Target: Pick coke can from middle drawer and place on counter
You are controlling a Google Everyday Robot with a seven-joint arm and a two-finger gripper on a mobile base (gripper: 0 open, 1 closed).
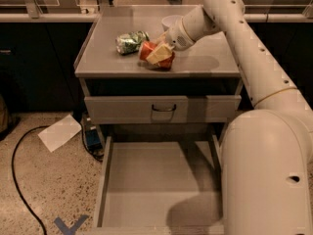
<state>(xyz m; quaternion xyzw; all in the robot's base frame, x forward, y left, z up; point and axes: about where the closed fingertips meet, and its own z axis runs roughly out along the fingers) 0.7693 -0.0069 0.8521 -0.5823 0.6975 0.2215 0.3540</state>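
The coke can (pixel 147 51) is on the table (pixel 210 65), near the front edge and a little left of the centre. It is tilted, not upright, and its lower end seems to touch the table surface. The hand (pixel 159 56) is opening around the coke can. One pale finger (pixel 160 53) lies across the front of the red body, and the other is hidden behind it. The arm reaches the hand from the side of the back right corner of the table.

Just beside the coke can, toward the left edge, a green-and-white can (pixel 130 41) lies on its side; I cannot tell whether the two touch. Behind the wrist, near the back edge, a white bowl (pixel 170 20) is partly visible.

Under the table top there is a closed drawer front (pixel 122 110) with a dark handle (pixel 163 109). Below it the middle drawer (pixel 146 180) is pulled out and shows its flat grey floor and low side walls. On the ground at the left lies a white paper sheet (pixel 59 132), and near the drawer's front left corner there is a blue tape cross (pixel 68 225).
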